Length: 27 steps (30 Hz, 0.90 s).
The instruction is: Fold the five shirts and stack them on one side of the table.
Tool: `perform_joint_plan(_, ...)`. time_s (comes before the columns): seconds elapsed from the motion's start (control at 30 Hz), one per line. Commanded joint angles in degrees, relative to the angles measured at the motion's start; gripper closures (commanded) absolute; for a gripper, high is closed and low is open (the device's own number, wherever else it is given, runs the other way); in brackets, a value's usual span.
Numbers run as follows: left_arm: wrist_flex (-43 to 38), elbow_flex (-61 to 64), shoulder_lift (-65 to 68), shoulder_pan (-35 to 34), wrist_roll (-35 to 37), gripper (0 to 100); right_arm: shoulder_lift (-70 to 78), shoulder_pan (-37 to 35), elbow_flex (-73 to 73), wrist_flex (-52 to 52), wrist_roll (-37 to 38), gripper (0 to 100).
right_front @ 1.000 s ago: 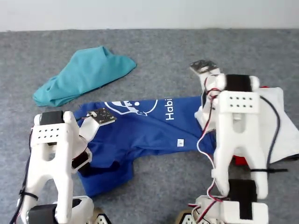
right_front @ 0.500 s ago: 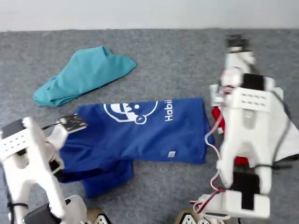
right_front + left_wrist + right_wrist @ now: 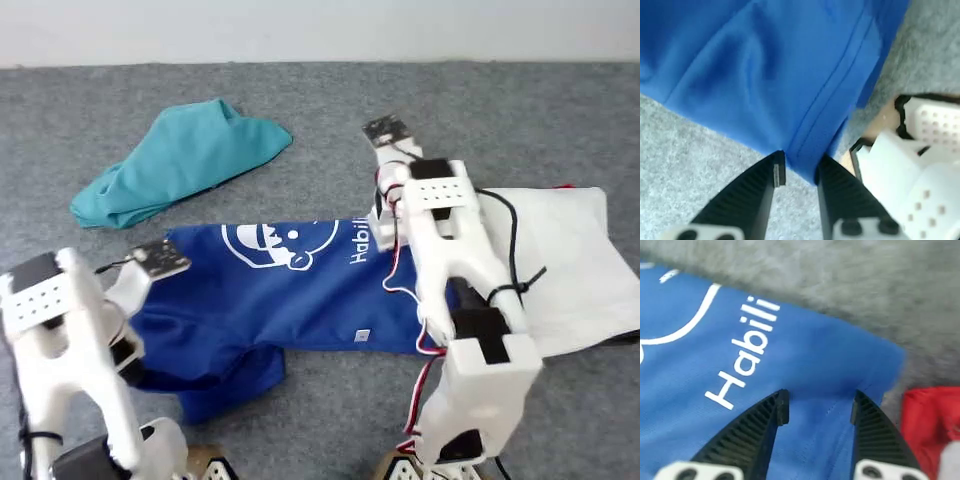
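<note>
A blue shirt [image 3: 290,290] with white print lies spread in the middle of the grey table, its near left part bunched and doubled over. My left gripper [image 3: 800,170] is shut on a fold of the blue shirt [image 3: 790,85] at that near left corner. My right gripper [image 3: 818,407] hangs open just over the blue shirt [image 3: 805,360] by its far right corner, near the print. A crumpled teal shirt [image 3: 180,160] lies at the far left. A folded white shirt [image 3: 560,260] rests at the right on a red shirt [image 3: 925,425].
The left arm [image 3: 60,330] stands at the near left, and the right arm [image 3: 450,260] stretches from the near edge over the blue shirt's right end. Bare grey table [image 3: 330,110] runs along the far side before a pale wall.
The left arm drew back to the left, dragging the blue shirt's corner with it. The right arm swung out a little to the right, then back over the shirt's right end, uncovering the white shirt.
</note>
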Motion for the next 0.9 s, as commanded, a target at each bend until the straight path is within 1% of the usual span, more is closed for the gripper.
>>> perform_joint_plan(0.0, -2.29, -4.70, -1.23, 8.62, 12.31, 89, 0.66, -0.40, -1.93, -0.84, 0.62, 79.0)
perform_joint_plan(0.1, -6.42, -10.24, -1.23, 16.97, 30.86, 89, 1.10, -0.40, -1.93, -0.84, 0.79, 79.0)
perform_joint_plan(0.13, -7.65, -12.00, -1.23, 19.60, 36.31, 89, 1.10, -0.40, -1.93, -0.84, 1.41, 79.0)
perform_joint_plan(0.17, -8.62, -13.76, -1.23, 21.98, 40.26, 89, 1.10, -0.48, -1.93, -0.84, 2.11, 79.0)
perform_joint_plan(0.27, -10.02, -18.51, -1.23, 26.90, 47.03, 89, 1.01, -0.31, -1.76, -0.66, 3.43, 79.0)
perform_joint_plan(0.37, -9.85, -22.90, -1.76, 27.43, 51.52, 89, 1.36, 0.31, -1.67, -0.40, 3.43, 79.0)
perform_joint_plan(0.43, -7.21, -24.40, -1.76, 26.81, 50.90, 89, 1.45, 0.66, -1.58, -0.31, 3.43, 79.0)
perform_joint_plan(0.47, -5.19, -24.48, -1.32, 26.73, 48.35, 89, 1.45, 1.01, -1.58, -0.31, 3.43, 79.0)
perform_joint_plan(0.57, 1.85, -22.99, -1.67, 26.20, 36.92, 90, 1.10, 1.54, -1.58, -0.31, 3.43, 79.0)
perform_joint_plan(0.6, 1.58, -22.37, -1.93, 25.76, 36.48, 90, 1.01, 1.63, -1.58, -0.31, 3.43, 79.0)
perform_joint_plan(0.7, 0.97, -22.11, -2.64, 19.87, 42.20, 89, 1.10, 1.80, -1.58, -0.31, 3.43, 79.0)
perform_joint_plan(0.73, 1.05, -21.49, -2.29, 19.08, 42.64, 89, 1.10, 1.80, -1.58, -0.31, 3.43, 79.0)
perform_joint_plan(0.83, 1.58, -17.01, -0.26, 20.92, 39.47, 84, 0.92, 1.36, -1.67, -0.48, 3.43, 79.0)
perform_joint_plan(0.87, 1.49, -17.98, 0.00, 18.37, 38.77, 84, 0.92, 1.36, -1.67, -0.31, 3.43, 79.0)
